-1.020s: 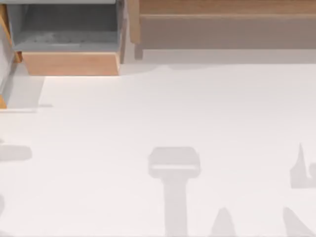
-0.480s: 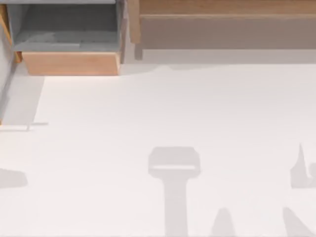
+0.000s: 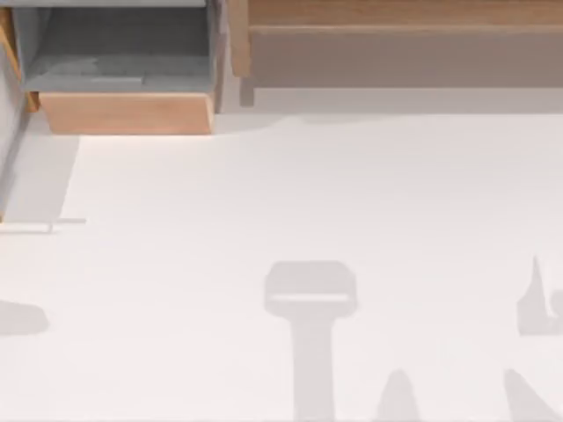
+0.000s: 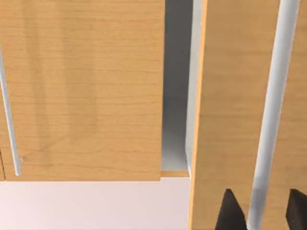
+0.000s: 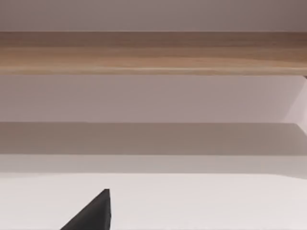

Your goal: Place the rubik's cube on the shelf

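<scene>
L gripper (image 4: 263, 211): open, dark tips set either side of a door handle (image 4: 276, 96), one tip touching or nearly touching the bar, the other apart from it. Not clamped. Judged: door already pulled further open, tips opened to let go of the handle and back away.

Handle: slim round bar, pale grey, smooth, running the length of the door. Door: flat panel, light wood w/ fine grain, thin edge toward the cam, so prob. standing ajar. Second door (image 4: 81, 86) beside it, same wood, own slim bar (image 4: 9, 120) near its far edge. Dark grey gap (image 4: 175, 96) between the two, plain grey inside.

R gripper (image 5: 96, 213): parked low over the table (image 3: 308, 193), facing the shelf (image 5: 153, 52). Open or closed: cannot tell.

Rubik's cube: location cannot be told. Judged: prob. behind the door, hence handle work first and placing later; task at an early stage.

Shelf (image 3: 396, 13): far R of table, long wooden ledge, grey-brown flat front, wood post at its L end. Top free for a set-down.

Wooden box (image 3: 123, 112): far L, wood front, grey matt inside.

Table: white, smooth, faint arm shadows near the front edge.

Risk, judged: tips slipping off the smooth round bar if closed off-centre.
</scene>
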Robot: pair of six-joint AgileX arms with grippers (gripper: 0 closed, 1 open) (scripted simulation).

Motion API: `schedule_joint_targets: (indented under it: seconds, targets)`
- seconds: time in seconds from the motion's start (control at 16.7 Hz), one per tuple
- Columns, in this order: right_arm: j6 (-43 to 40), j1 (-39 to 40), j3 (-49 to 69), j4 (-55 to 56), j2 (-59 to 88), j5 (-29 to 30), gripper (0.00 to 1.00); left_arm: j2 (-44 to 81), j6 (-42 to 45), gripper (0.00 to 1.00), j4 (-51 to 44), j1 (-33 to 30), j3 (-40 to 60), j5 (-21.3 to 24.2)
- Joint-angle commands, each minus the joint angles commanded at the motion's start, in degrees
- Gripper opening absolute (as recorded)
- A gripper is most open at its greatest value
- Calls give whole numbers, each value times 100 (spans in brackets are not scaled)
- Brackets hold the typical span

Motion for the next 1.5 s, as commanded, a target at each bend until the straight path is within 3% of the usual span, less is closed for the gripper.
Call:
schedule_joint_targets:
  seconds: [0.36,0.42,1.5]
  targets:
    - [0,0,0,0,0,0,100,0,0,98,0,0,0,0]
    - [0,0,0,0,0,0,100,0,0,100,0,0,0,0]
    - [0,0,0,0,0,0,100,-100,18,100,195,249,-326,272]
